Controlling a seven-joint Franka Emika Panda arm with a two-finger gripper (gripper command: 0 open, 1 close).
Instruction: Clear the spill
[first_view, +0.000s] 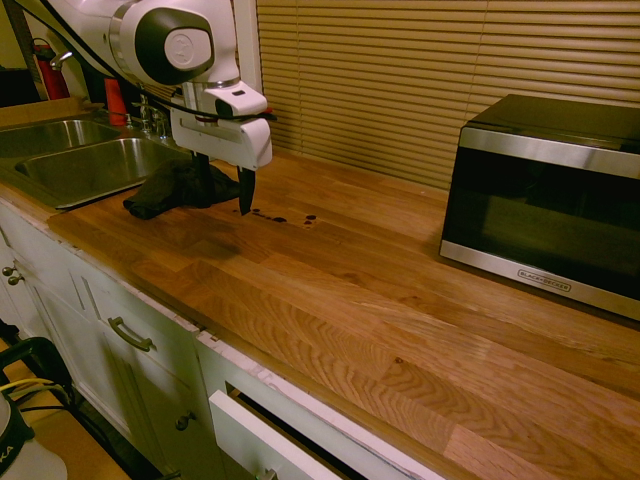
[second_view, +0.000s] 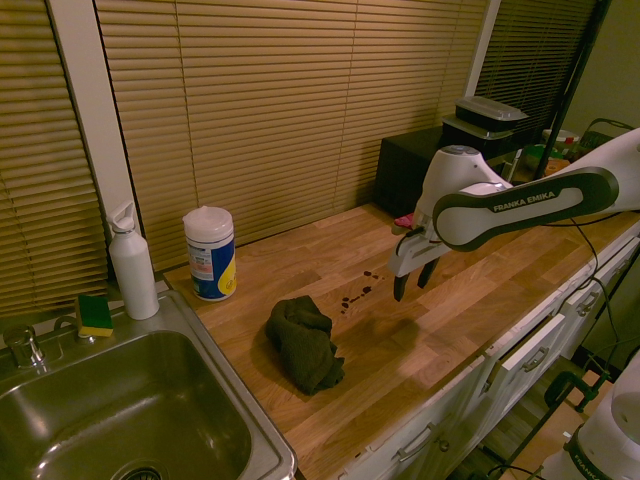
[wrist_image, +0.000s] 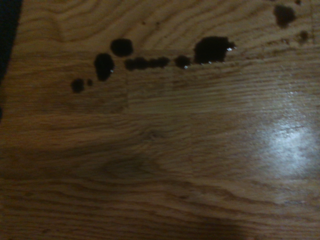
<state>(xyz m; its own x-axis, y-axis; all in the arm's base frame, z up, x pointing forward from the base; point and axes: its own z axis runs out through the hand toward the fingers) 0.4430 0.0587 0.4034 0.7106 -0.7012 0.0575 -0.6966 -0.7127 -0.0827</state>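
hovering — is that the gripper (second_view: 413, 281)?
– yes, fingers wide, nothing between them.
– and the spill (second_view: 356, 299)?
– on the counter (second_view: 452, 299), near the cloth (second_view: 304, 345) (dark, crumpled).

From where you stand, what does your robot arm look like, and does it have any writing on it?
My arm is white and rounded, with dark grey panels. One panel says FRANKA EMIKA in light letters. A black cable runs along it. At the end is a white, boxy hand with two thin black fingers that narrow toward their tips.
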